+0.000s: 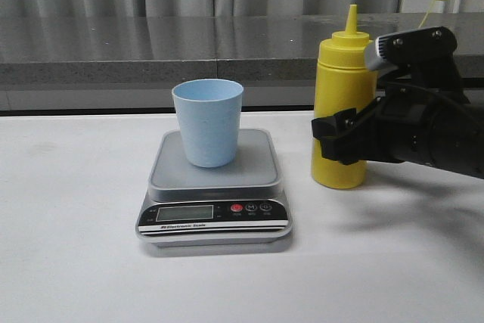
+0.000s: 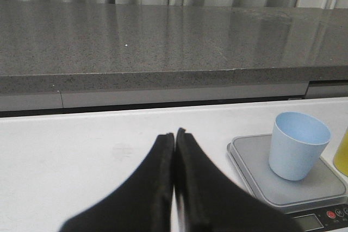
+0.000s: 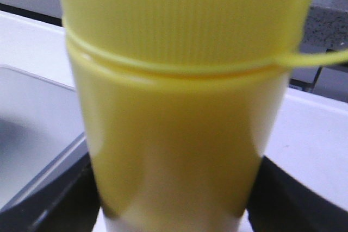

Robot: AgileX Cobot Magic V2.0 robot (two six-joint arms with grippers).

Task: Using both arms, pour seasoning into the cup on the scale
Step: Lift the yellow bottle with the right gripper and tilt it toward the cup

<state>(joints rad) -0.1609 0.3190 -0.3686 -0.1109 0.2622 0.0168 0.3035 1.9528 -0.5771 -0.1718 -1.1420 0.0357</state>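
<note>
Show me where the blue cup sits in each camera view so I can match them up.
Front view: blue cup stands upright on the scale, left of the yellow bottle.
Left wrist view: cup at the right, on the scale.
Right wrist view: not in it; the bottle fills it.
Shared landmark: the scale.

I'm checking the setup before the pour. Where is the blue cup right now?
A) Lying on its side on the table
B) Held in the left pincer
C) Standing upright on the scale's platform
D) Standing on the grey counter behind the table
C: the cup stands upright on the scale platform, and the left pincer is shut and holds nothing.
</note>
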